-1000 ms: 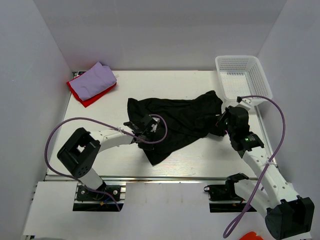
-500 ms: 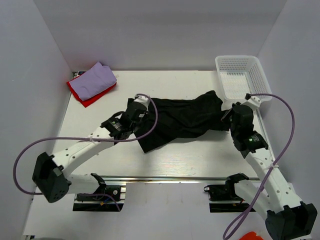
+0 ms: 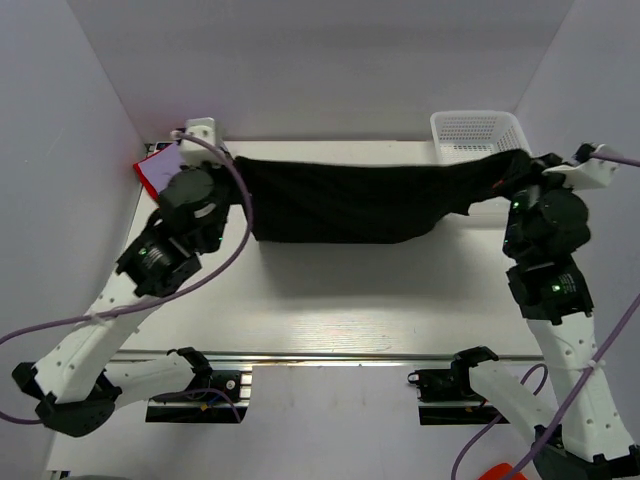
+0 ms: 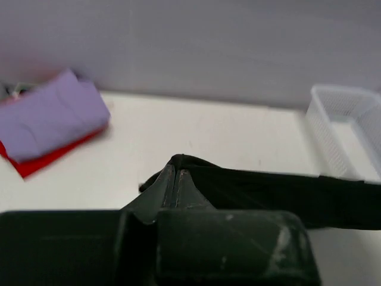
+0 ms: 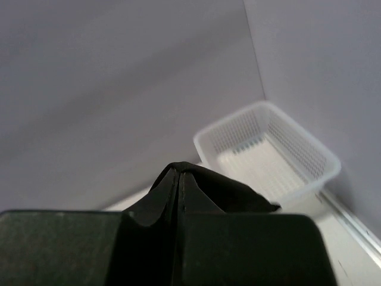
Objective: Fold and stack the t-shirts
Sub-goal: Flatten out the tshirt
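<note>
The black t-shirt (image 3: 350, 200) hangs stretched in a wide band above the table, held up at both ends. My left gripper (image 3: 240, 168) is shut on its left end, and the cloth bunches over the closed tips (image 4: 177, 170). At the right end my right gripper (image 3: 520, 168) is shut on the shirt too, with black cloth wrapped over its tips (image 5: 180, 173). The lavender t-shirt (image 4: 47, 116) lies folded on the red t-shirt (image 4: 41, 162) at the far left corner. In the top view the left arm covers most of that pile, leaving a red edge (image 3: 150, 172).
A white mesh basket (image 3: 470, 125) stands at the far right corner, just behind the shirt's right end, and looks empty in the right wrist view (image 5: 268, 152). White walls close in the back and both sides. The bare tabletop (image 3: 350, 290) lies under the hanging shirt.
Both arms have risen and spread apart, lifting the black shirt off the table and pulling it from a crumpled heap into a taut band. The left arm swung toward the far left corner.
</note>
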`<state>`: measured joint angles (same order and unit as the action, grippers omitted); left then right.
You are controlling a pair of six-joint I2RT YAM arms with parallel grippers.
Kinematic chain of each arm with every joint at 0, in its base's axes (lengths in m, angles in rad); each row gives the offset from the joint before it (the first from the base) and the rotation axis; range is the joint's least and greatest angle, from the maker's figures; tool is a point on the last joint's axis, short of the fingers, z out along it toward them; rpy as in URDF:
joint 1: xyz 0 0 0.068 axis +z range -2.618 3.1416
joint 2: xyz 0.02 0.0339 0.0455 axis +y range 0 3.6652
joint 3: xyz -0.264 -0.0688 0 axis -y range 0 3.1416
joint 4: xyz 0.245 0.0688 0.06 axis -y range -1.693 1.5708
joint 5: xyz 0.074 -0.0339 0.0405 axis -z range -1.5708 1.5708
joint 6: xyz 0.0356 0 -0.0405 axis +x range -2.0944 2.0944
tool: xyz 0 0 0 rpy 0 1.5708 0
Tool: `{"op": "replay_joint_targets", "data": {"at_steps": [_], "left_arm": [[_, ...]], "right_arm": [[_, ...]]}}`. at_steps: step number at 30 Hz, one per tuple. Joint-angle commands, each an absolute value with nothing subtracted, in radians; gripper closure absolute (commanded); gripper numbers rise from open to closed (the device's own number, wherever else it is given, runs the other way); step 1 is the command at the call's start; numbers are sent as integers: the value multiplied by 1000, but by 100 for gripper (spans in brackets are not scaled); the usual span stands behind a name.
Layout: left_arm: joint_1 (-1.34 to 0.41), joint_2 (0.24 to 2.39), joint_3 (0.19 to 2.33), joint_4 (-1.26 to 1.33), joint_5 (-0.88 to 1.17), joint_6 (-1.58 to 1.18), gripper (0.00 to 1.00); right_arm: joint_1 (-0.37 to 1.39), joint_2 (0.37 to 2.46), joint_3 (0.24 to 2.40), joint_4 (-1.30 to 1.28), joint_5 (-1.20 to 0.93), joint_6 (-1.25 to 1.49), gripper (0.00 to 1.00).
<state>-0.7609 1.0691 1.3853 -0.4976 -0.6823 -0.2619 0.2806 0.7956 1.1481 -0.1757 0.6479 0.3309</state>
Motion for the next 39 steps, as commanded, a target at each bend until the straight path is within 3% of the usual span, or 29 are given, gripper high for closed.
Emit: {"op": "replay_joint_targets", "data": {"at_steps": [1,8,22,30,35,39], "left_arm": [[-756,990,1468,-368,-717,-68,100],[-756,930,1653,-367,-707,61,100],[-747,793,1916,-508,-316,95,100],[-747,844,1922,-529,-339,95,100],[-761,876,1720,-385,-532,126,100],[-755,951,1482,-165,-829,179,100]], "right_arm": [[275,795,1281,-67,626,213,100],[281,793,1520,-94,545,86,100],[279,716,1911,-291,170,74,100],[278,675,1823,-247,153,34,100],[282,722,1630,-140,227,12,100],[278,828,1421,-11,271,29,100]]}}
